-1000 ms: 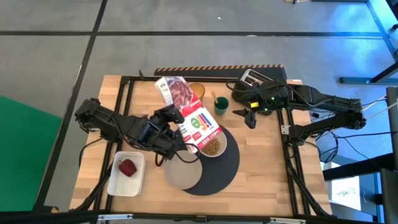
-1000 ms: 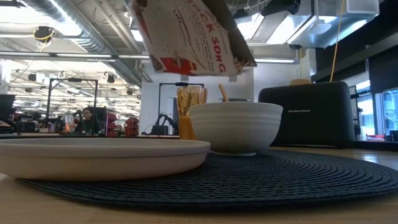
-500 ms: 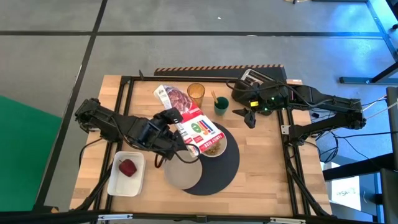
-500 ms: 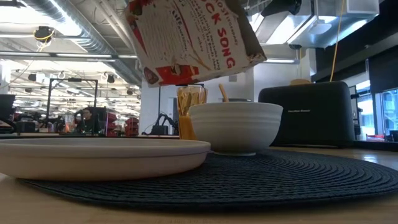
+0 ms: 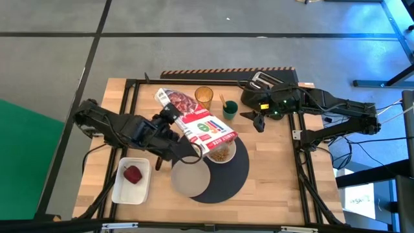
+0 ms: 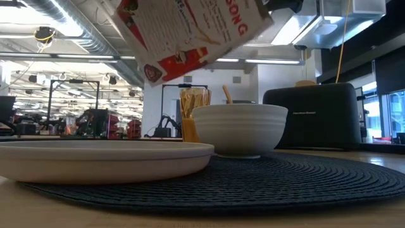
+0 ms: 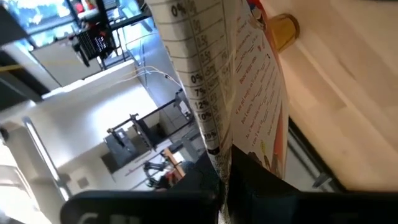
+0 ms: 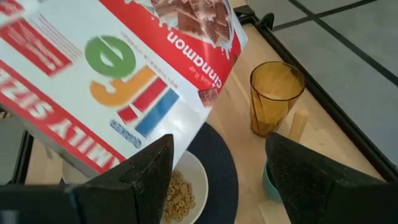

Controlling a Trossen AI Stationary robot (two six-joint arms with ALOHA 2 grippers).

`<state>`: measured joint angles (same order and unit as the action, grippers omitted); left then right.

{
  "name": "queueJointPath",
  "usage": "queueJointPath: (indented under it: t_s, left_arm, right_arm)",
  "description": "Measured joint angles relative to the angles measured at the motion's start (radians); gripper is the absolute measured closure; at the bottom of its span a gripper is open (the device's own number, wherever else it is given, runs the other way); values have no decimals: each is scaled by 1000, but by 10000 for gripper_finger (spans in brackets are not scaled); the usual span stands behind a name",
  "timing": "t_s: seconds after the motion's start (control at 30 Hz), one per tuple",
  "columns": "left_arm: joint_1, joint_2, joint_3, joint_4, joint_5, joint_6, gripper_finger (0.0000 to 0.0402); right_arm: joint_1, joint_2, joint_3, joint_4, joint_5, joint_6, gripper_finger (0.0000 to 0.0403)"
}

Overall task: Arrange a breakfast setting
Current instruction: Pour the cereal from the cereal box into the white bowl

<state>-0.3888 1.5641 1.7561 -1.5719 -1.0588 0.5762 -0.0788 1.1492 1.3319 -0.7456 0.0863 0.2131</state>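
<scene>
A small white bowl (image 5: 222, 154) with cereal and a flat white plate (image 5: 189, 178) rest on the round dark mat (image 5: 231, 178). The amber tumbler (image 5: 204, 97) stands on the table behind them. An orange-tan handle (image 5: 222, 102) sticks out of a green cup (image 5: 230, 110). My left gripper (image 5: 169, 131) is shut on a red and white cereal box (image 5: 196, 123) held above the bowl. My right gripper (image 8: 217, 180) is open and empty over the table's far right, beside the green cup. My left gripper pinches the cereal box between its two fingers at one long edge (image 7: 227, 158), nearer the box's closed end. The fingers come at it level from the table's left. The box is lifted clear, slanted over the bowl, its open end (image 5: 229, 137) toward the right.
A black toaster (image 5: 266, 81) stands at the far right edge. A white rectangular tray (image 5: 120, 189) with a red thing in it sits at the near left. A black frame rail (image 5: 213, 81) runs around the table.
My left gripper has turned the cereal box: its open end is still over the bowl and has swung a little toward the table's right edge, while its closed end has gone toward the left. The gripper itself has drawn a little toward the left edge.
</scene>
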Motion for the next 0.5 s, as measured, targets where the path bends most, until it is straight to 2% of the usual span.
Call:
queueJointPath:
  t_s: [0.37,0.5]
  left_arm:
    - [-1,-62,0,-1,27,-149,401]
    - [4,-90,0,0,99,-282,401]
  right_arm:
    - [0,0,0,33,60,-13,158]
    - [0,0,12,41,206,-28,158]
